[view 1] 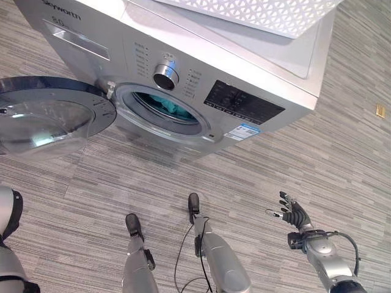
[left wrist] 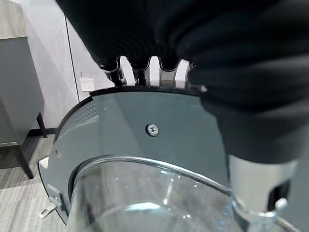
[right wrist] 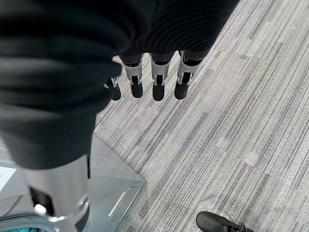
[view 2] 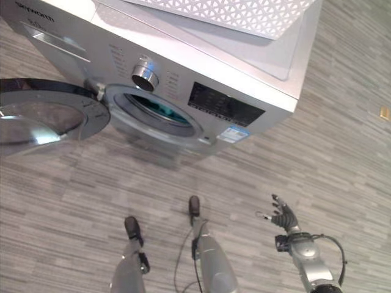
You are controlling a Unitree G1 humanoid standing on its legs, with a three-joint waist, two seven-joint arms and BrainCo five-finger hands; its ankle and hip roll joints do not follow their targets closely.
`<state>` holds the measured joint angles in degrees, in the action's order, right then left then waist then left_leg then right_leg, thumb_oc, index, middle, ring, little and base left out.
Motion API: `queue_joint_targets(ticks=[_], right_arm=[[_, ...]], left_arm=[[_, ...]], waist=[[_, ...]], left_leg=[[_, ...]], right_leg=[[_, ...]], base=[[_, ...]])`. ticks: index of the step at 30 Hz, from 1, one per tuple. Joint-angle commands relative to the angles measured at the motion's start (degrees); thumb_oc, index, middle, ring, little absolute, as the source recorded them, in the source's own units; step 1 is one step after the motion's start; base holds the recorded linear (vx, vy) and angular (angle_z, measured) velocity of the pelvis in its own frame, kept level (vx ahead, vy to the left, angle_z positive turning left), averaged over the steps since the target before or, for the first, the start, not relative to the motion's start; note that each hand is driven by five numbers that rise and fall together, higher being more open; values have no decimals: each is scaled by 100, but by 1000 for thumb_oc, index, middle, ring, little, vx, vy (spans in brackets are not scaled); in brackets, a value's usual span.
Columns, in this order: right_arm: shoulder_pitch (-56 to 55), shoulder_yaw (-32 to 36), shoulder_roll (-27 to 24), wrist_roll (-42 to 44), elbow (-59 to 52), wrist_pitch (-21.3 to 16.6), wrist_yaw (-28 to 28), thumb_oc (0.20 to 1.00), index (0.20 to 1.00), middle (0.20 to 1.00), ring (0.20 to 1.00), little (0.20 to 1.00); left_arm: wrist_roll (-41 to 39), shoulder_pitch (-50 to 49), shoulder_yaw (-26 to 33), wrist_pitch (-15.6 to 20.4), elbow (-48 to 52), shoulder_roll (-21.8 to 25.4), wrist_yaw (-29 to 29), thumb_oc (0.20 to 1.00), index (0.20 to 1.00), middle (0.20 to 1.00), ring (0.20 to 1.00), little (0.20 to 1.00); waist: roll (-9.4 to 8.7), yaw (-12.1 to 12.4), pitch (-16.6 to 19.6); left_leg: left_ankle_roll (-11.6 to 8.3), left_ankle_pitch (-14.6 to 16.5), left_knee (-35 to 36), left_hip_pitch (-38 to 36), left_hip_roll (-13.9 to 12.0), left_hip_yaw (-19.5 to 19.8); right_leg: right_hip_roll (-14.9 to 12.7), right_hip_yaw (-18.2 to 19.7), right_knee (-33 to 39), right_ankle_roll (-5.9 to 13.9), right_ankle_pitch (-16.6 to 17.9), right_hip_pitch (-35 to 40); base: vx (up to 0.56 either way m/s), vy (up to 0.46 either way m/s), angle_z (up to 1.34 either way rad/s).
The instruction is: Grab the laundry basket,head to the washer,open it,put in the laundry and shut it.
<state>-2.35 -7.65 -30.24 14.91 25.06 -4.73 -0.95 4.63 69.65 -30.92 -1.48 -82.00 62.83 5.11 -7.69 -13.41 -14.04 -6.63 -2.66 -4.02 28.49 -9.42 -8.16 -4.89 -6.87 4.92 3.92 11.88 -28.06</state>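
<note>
Washer (view 1: 201,73) door (view 1: 49,116) swung wide, teal laundry (view 1: 174,105) inside. Left hand (left wrist: 145,72) fingers straight against door's edge, probably to shut it; right hand (view 1: 294,213) spread, idle.

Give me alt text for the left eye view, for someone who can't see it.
A silver washer stands with its round door swung wide open to the left and teal laundry visible in the drum. A white basket sits on top, and the right hand hangs open above the striped floor.
</note>
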Motion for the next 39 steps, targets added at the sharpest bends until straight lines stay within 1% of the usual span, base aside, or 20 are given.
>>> queue_joint_targets(ticks=[1, 4, 7, 12, 14, 15, 17, 20, 21, 22, 24, 26, 27, 29, 30, 31, 32, 33, 36, 39], right_arm=[[-23, 280, -320, -30, -204, -91, -74, 1000, 1000, 1000, 1000, 1000], [-50, 276, -358, -77, -281, -106, -41, 1000, 1000, 1000, 1000, 1000], [-29, 283, -358, -113, -205, -90, -39, 1000, 1000, 1000, 1000, 1000], [38, 261, -313, -219, -38, -29, -32, 1000, 1000, 1000, 1000, 1000], [-5, 327, -328, -306, -121, 45, 7, 1000, 1000, 1000, 1000, 1000], [-12, 323, -337, -306, -125, 48, 8, 1000, 1000, 1000, 1000, 1000], [-49, 428, -309, -331, -139, 69, 28, 1000, 1000, 1000, 1000, 1000], [-181, 700, -328, -431, -186, 115, 21, 1000, 1000, 1000, 1000, 1000], [-288, 853, -385, -502, -207, 114, 35, 1000, 1000, 1000, 1000, 1000], [-328, 898, -413, -547, -178, 89, 28, 1000, 1000, 1000, 1000, 1000], [-303, 882, -421, -623, -4, 36, -9, 1000, 1000, 1000, 1000, 1000], [-222, 853, -328, -693, 272, -31, -133, 1000, 1000, 1000, 1000, 1000], [-221, 852, -331, -693, 275, -34, -134, 1000, 1000, 1000, 1000, 1000], [-95, 768, -184, -658, 597, -59, -287, 1000, 1000, 1000, 1000, 1000], [-92, 767, -186, -657, 601, -62, -288, 1000, 1000, 1000, 1000, 1000], [-70, 750, -121, -638, 639, -50, -316, 1000, 1000, 1000, 1000, 1000], [-35, 667, 15, -650, 795, -61, -368, 1000, 1000, 1000, 1000, 1000], [-34, 667, 14, -650, 796, -61, -368, 1000, 1000, 1000, 1000, 1000], [-24, 436, 201, -699, 1015, -5, -347, 1000, 1000, 1000, 1000, 1000], [-55, 335, 276, -752, 1261, 25, -286, 1000, 1000, 1000, 1000, 1000]], left_arm=[[224, -7, -433, 110, -140, -53, -607, 1000, 1000, 1000, 1000, 1000], [403, -104, -512, 159, -143, -80, -741, 1000, 1000, 1000, 1000, 1000], [333, -396, -363, 184, -94, -189, -937, 1000, 1000, 1000, 1000, 1000], [144, -1421, 96, 205, 284, -755, -1538, 1000, 1000, 1000, 1000, 1000], [-52, -2288, 345, 236, 804, -1283, -1888, 1000, 1000, 1000, 1000, 1000], [-51, -2311, 361, 231, 818, -1285, -1886, 1000, 1000, 1000, 1000, 1000], [-396, -2903, 478, 310, 1317, -1660, -1989, 1000, 1000, 1000, 1000, 1000], [-1401, -4126, 425, 446, 2652, -2031, -2350, 1000, 1000, 1000, 1000, 1000], [-2316, -4824, 170, 491, 3544, -2149, -2540, 1000, 1000, 1000, 1000, 1000], [-2814, -5123, 26, 487, 3925, -2263, -2614, 1000, 1000, 1000, 1000, 1000], [-3397, -5522, -166, 524, 4423, -2564, -2584, 1000, 1000, 1000, 1000, 1000], [-4000, -5827, -265, 579, 4867, -3179, -2443, 1000, 1000, 1000, 1000, 1000], [-4000, -5827, -265, 580, 4866, -3183, -2442, 1000, 1000, 1000, 1000, 1000], [-4250, -5867, -358, 575, 5013, -3723, -2356, 1000, 1000, 1000, 1000, 1000], [-4250, -5866, -358, 575, 5012, -3727, -2354, 1000, 1000, 1000, 1000, 1000], [-4277, -5850, -335, 646, 5019, -3928, -2210, 1000, 1000, 1000, 1000, 1000], [-4189, -5818, -382, 740, 5035, -4284, -1987, 1000, 1000, 1000, 1000, 1000], [-4189, -5816, -382, 741, 5034, -4285, -1987, 1000, 1000, 1000, 1000, 1000], [-4230, -5941, -320, 794, 5066, -4624, -1815, 1000, 1000, 1000, 1000, 1000], [-4156, -6210, -231, 829, 5189, -4565, -1814, 1000, 1000, 1000, 1000, 1000]], waist=[[-6, -224, 191], [-10, -279, 183], [28, -309, 201], [150, -288, 244], [234, -247, 281], [242, -252, 289], [306, -203, 319], [440, -101, 376], [508, -59, 408], [541, -39, 432], [593, 1, 466], [621, 20, 502], [620, 22, 490], [613, -4, 503], [610, -1, 487], [602, -7, 487], [532, -49, 475], [527, -44, 460], [534, -28, 564], [590, 32, 629]], left_leg=[[166, 877, -917, 364, -137, 513], [157, 876, -930, 470, -137, 521], [151, 872, -942, 580, -111, 540], [154, 901, -934, 610, -46, 505], [163, 947, -961, 574, -10, 470], [163, 949, -961, 575, -11, 469], [176, 983, -962, 513, 14, 447], [208, 1015, -911, 285, 52, 404], [228, 1035, -872, 119, 61, 370], [232, 1038, -852, 14, 62, 353], [240, 1036, -740, -282, 75, 292], [240, 1023, -557, -744, 70, 221], [239, 1021, -548, -764, 70, 218], [238, 989, -395, -1128, 59, 163], [237, 984, -380, -1156, 59, 157], [240, 970, -333, -1285, 57, 131], [271, 791, -150, -1576, 100, -2], [271, 786, -136, -1601, 101, -8], [281, 702, 226, -2166, 104, -182], [266, 638, 393, -2463, 67, -248]], right_leg=[[-526, 390, -133, 868, -182, 50], [-527, 414, -144, 860, -174, -52], [-534, 404, -160, 857, -171, -149], [-584, 430, -187, 845, -178, -208], [-612, 442, -239, 832, -206, -213], [-612, 443, -239, 832, -207, -215], [-624, 459, -282, 811, -244, -190], [-636, 475, -380, 784, -336, -95], [-649, 494, -434, 771, -391, -12], [-653, 508, -477, 764, -431, 38], [-655, 554, -515, 752, -494, 194], [-684, 564, -549, 754, -596, 494], [-684, 566, -546, 754, -597, 509], [-696, 586, -545, 756, -659, 772], [-696, 589, -542, 756, -660, 792], [-695, 588, -540, 746, -687, 881], [-716, 617, -521, 712, -645, 1032], [-715, 621, -518, 712, -645, 1049], [-643, 681, -462, 707, -732, 1364], [-609, 684, -407, 702, -802, 1576]], base=[[0, 0, 0], [0, 0, 0], [0, 0, 0], [23, 33, 3], [35, 41, 3], [34, 38, 2], [20, 20, -1], [61, 44, -8], [93, 40, -10], [89, 31, -9], [83, 22, -11], [97, 7, -13], [78, -6, -17], [62, -20, -16], [54, -27, -10], [1, -57, -12], [0, -57, -15], [6, -68, -25], [79, -80, -26], [79, -93, -17]])
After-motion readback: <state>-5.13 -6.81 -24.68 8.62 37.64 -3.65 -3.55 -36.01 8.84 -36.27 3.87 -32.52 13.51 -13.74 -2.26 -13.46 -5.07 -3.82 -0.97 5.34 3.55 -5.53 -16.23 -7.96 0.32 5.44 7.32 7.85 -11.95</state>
